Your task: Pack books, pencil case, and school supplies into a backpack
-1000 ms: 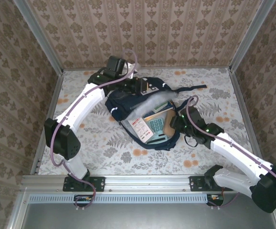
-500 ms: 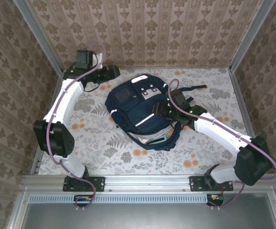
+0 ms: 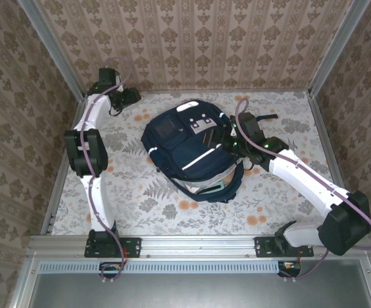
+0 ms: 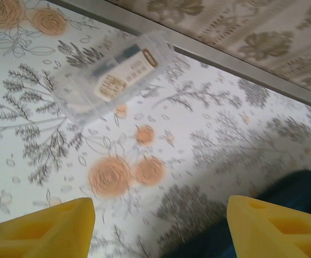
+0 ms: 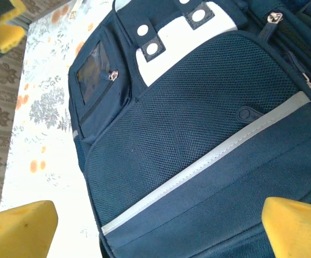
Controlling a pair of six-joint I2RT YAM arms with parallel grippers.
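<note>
Table [image 3: 140, 192]: we see floral print, backpack [image 3: 185, 144] lying on it.
Walls [image 3: 205, 45]: patterned paper, metal frame [image 3: 52, 48].
Left gripper [image 4: 161, 228]: apart, empty.
Right gripper [image 5: 158, 231]: apart, facing backpack.

Clear plastic box [image 4: 112, 75] on floral table [image 4: 198, 140] — beside patterned wall [image 4: 252, 37].
</note>
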